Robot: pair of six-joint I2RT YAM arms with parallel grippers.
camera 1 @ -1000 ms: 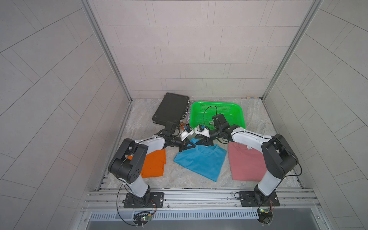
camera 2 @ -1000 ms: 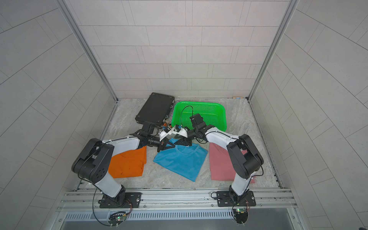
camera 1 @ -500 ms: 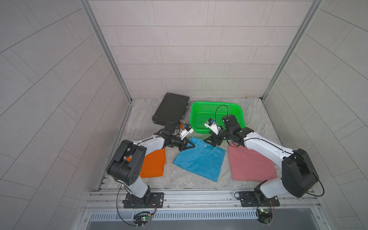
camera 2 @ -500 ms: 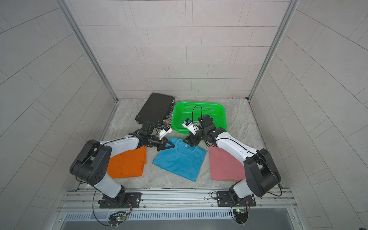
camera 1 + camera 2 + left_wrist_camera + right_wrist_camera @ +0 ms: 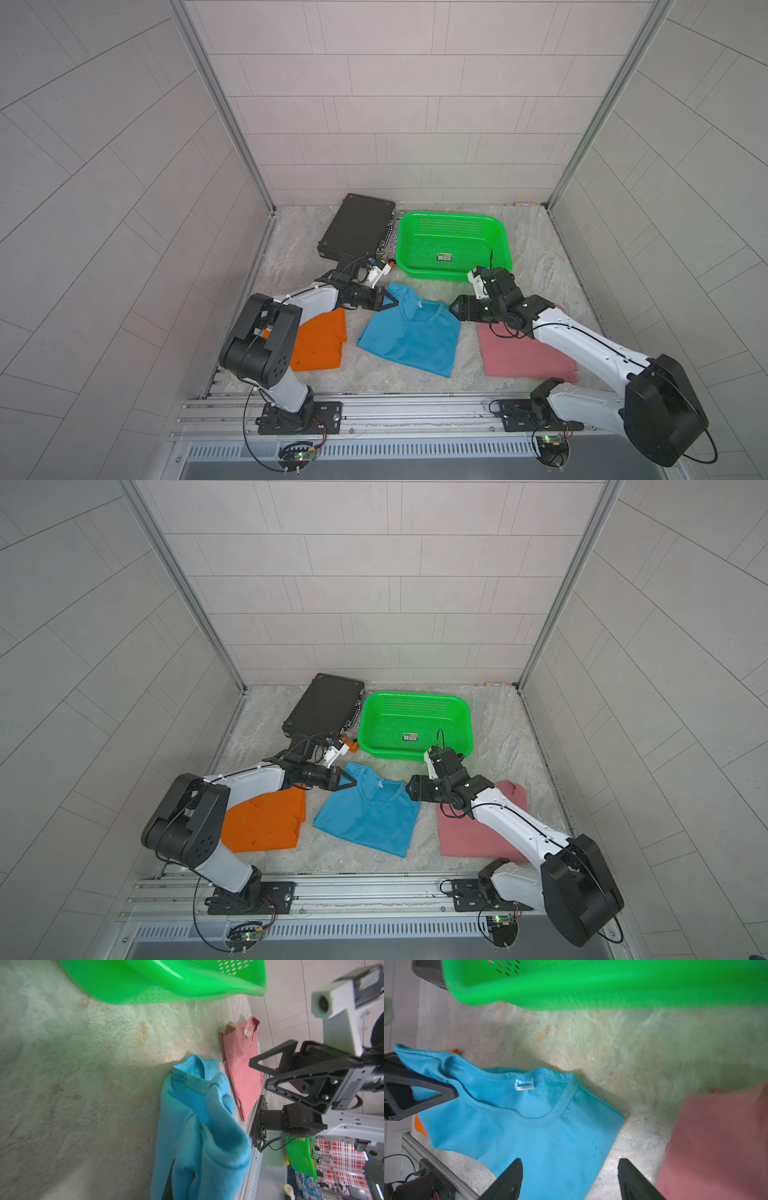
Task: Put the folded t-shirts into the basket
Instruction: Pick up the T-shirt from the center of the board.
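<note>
Though unclear overhead, right wrist shows fingers (image 5: 508, 1180) apart.

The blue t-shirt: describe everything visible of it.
The blue t-shirt is a bright crew-neck tee of fine knit, folded into a rectangle, white label inside its collar. It lies askew on the table between the orange tee and the pink tee, short of the basket. The left gripper pinches one shoulder corner, bunching it; the right gripper has its jaws open at the other.

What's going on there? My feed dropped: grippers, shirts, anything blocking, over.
Copy: left gripper shut on blue t-shirt corner; right gripper open at other shoulder. Empty basket; orange t-shirt, pink t-shirt flat on table. Beside basket, black case, not blocking.
</note>
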